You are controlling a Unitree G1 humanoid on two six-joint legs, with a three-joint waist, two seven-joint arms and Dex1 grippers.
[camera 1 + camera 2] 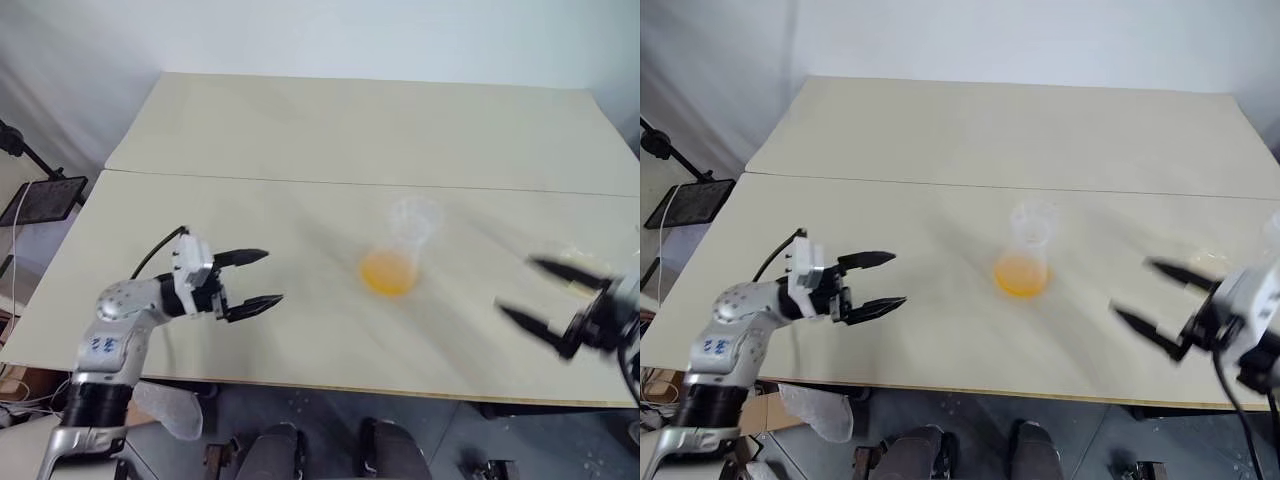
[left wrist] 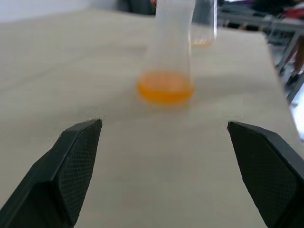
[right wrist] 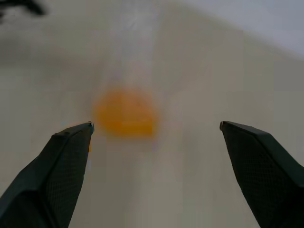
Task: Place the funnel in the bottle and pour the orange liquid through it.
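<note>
Seemingly poured already: orange liquid (image 1: 389,272) in the bottle (image 1: 397,255), funnel (image 1: 414,213) seated on top, left gripper (image 1: 252,281) and right gripper (image 1: 537,293) both wide, empty.

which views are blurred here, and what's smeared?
Left eye view: right gripper and bottle streaked, left gripper crisp. Right wrist view: the orange liquid is a soft blob, the glass above nearly dissolved. Left wrist view: fingers sharp, bottle slightly soft, background out of focus.
</note>
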